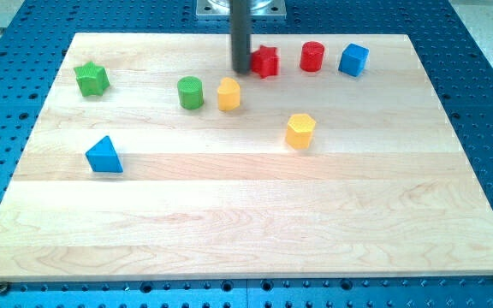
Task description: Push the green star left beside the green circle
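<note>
The green star [92, 79] lies near the board's upper left corner. The green circle [190, 92] stands to its right, well apart from it. My tip [241, 70] is near the view's top centre, up and right of the green circle, far right of the star. It sits just left of the red star [266, 62], close to touching it, and just above the yellow heart [228, 94], which stands right beside the green circle.
A red cylinder [312, 56] and a blue cube [353, 60] stand at the top right. A yellow hexagon [299, 131] sits right of centre. A blue triangle [103, 156] lies at the left. The wooden board [246, 231] rests on a blue perforated table.
</note>
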Robot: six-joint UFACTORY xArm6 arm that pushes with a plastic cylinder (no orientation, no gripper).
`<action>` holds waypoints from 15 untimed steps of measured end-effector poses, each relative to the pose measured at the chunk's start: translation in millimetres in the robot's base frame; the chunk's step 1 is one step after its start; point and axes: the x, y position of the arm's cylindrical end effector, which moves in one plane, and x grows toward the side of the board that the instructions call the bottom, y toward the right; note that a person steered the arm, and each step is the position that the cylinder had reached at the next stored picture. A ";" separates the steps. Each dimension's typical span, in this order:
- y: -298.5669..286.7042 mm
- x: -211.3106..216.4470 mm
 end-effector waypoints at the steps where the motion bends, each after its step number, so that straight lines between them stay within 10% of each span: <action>1: -26.0 34.4; 6: 21.8 11.3; 7: 21.8 67.0; 9: -4.5 51.7; 12: -279.3 -25.7; 15: -206.3 45.5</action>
